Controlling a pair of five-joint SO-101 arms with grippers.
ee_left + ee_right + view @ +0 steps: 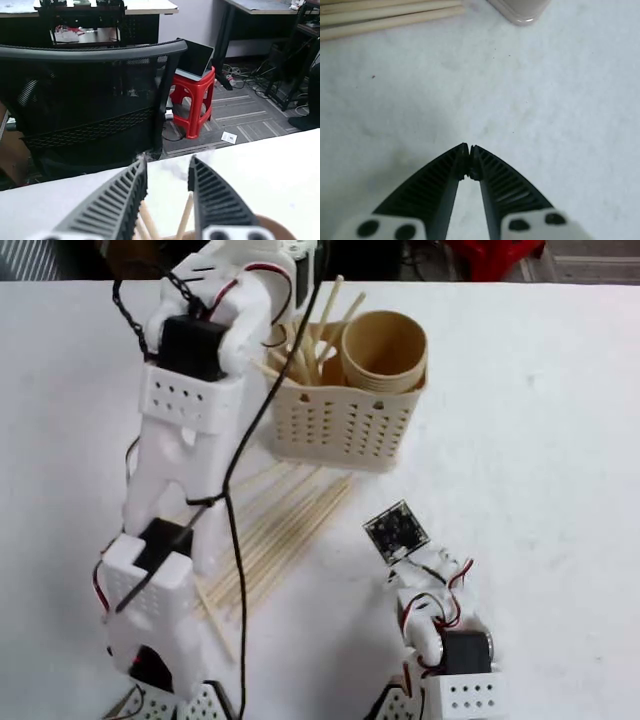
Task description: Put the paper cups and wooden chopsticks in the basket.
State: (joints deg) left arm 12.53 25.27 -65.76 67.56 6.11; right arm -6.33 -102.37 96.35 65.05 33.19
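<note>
Right now my left gripper [167, 167] hangs over the basket [340, 430] in the upper middle of the high view. Its fingers [215, 200] are spread apart with nothing pinched between them. Below them I see the tips of a few upright chopsticks [310, 340] standing in the basket and the rim of the paper cups [385, 355], which sit nested in the basket's right half. A loose bundle of chopsticks [275, 530] lies flat on the surface [540, 440] just below and left of the basket, partly under my left arm. My right gripper [469, 162] sits low at the lower right, fingers pressed together and holding nothing, pointing down at bare surface near the bundle's end and a basket corner. I judge the cups done and the chopsticks part-way, with the left gripper empty over the basket. The next move calls for lifting the left arm clear without knocking the upright sticks, then coming down on the bundle, fingers wide, to pinch a few sticks near mid-length so they don't pivot.
</note>
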